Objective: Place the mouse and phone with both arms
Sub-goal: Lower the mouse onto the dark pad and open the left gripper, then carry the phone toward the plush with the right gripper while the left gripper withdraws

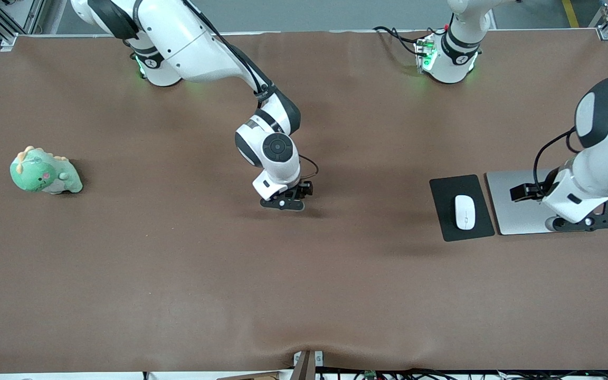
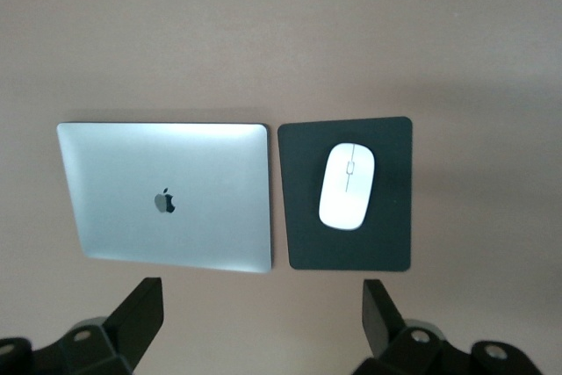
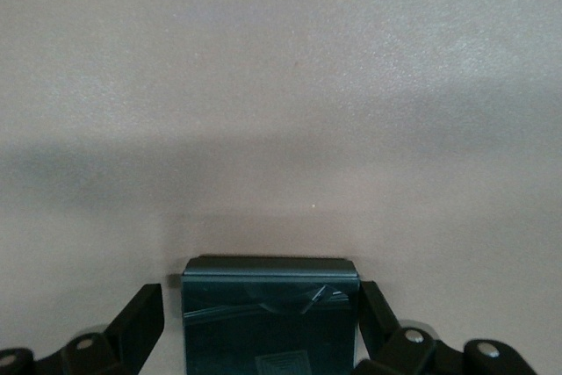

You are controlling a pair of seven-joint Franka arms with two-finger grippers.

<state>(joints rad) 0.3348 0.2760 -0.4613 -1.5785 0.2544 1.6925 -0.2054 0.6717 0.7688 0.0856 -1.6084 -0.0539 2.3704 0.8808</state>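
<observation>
The white mouse lies on a black mouse pad toward the left arm's end of the table; both also show in the left wrist view, mouse on pad. My left gripper is open and empty, high over the silver laptop; in its wrist view nothing is between the fingers. My right gripper is low at the table's middle. In its wrist view the open fingers straddle the black phone, with a gap on one side. The phone is hidden in the front view.
A closed silver laptop lies beside the mouse pad, toward the left arm's end; it also shows in the left wrist view. A green dinosaur plush sits at the right arm's end of the brown table.
</observation>
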